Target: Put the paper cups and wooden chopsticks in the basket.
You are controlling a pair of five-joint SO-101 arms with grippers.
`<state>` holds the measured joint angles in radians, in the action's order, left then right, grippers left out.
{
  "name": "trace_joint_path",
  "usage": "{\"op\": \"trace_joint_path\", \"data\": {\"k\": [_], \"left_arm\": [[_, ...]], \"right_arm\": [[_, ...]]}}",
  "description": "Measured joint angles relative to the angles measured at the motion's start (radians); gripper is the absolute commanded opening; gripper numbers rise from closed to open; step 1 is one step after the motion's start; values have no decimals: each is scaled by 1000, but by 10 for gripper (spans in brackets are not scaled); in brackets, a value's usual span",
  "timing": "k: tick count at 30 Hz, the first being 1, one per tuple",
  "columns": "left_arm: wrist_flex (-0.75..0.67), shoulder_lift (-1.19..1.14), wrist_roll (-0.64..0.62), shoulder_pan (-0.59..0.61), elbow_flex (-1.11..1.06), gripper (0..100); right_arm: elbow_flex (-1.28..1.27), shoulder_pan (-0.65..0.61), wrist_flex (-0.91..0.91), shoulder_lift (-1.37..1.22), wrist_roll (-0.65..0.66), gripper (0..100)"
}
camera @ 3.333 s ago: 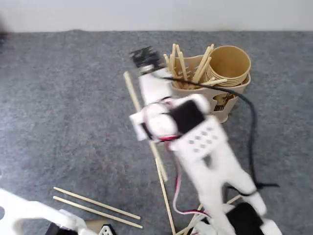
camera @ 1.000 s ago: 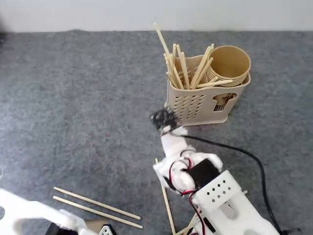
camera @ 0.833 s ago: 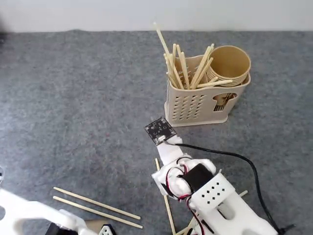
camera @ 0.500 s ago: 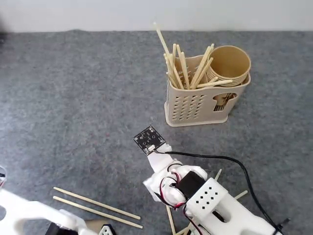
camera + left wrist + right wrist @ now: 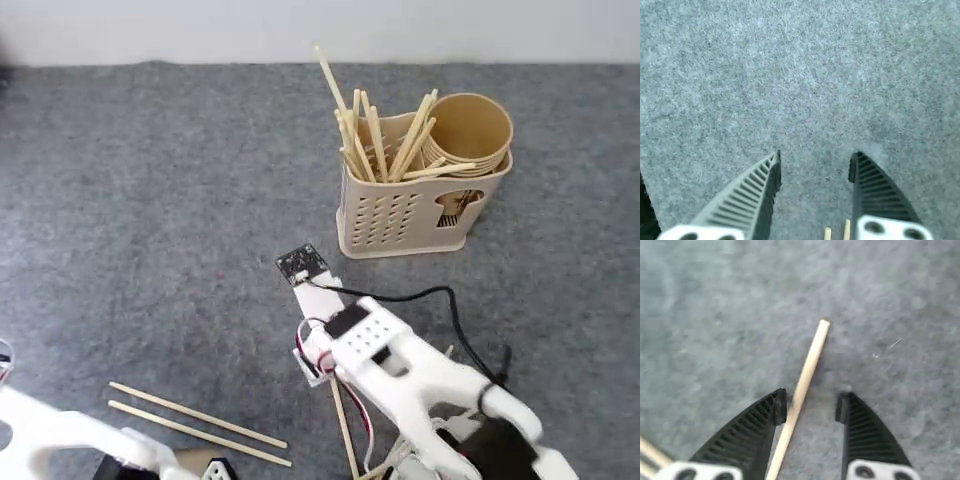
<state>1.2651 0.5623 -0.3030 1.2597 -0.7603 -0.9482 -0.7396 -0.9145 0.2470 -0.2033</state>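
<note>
The beige perforated basket stands at the back right of the grey mat. It holds nested paper cups in one side and several wooden chopsticks upright in the other. My right gripper is open low over the mat, with a loose chopstick lying between its fingers, close to one of them. In the high view the right arm covers that chopstick in part. My left gripper is open over bare mat, with two chopstick ends just behind its fingers.
Two more chopsticks lie side by side at the front left, next to the left arm. A black cable trails from the right arm. A pale wall borders the mat at the back.
The right arm drew back from the basket toward the front, leaving a chopstick standing in it, and came down over the loose chopstick on the mat. The left arm has stayed put.
</note>
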Motion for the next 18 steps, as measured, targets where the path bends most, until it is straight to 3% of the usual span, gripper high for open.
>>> {"op": "trace_joint_path", "data": {"k": [12,18], "left_arm": [[0,0,0,0,0,217],[0,0,0,0,0,217]], "right_arm": [[61,18,-5,-61,54,8],[112,11,-150,138,58,8]]}}
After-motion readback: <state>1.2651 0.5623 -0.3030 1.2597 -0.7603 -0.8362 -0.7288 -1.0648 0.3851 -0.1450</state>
